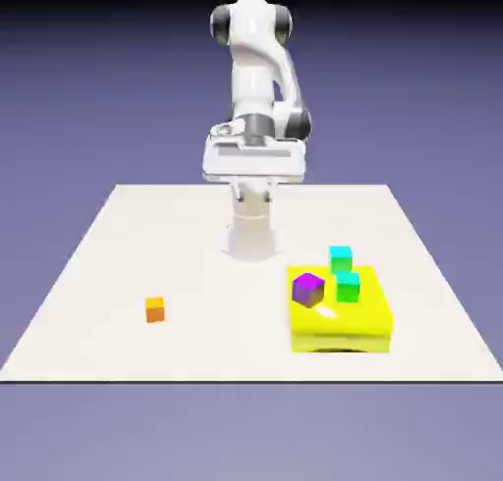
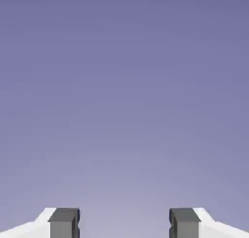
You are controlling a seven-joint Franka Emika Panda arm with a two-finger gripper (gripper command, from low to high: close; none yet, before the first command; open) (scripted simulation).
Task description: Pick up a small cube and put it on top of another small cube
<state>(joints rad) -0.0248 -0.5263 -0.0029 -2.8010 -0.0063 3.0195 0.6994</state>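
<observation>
1. Nearest you, at the exterior view's right, sits the yellow block [image 1: 340, 319].
2. Your orange cube [image 1: 155, 310] lies on the table [image 1: 206, 342], near left.
3. You see the purple cube [image 1: 308, 290], tilted, left of the green cube [image 1: 348, 288], both on the block.
4. The cyan cube [image 1: 341, 258] is just beyond.
5. Farther back, your gripper [image 2: 124, 223] hangs with fingers apart, empty.

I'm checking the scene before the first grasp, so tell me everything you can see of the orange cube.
The orange cube is small and plain, with smooth-looking faces, the top lighter than the front. It sits flat and upright on the pale tabletop, toward the near edge on the exterior view's left, well apart from the yellow block. Only the tabletop touches it. Its material can't be told.
</observation>
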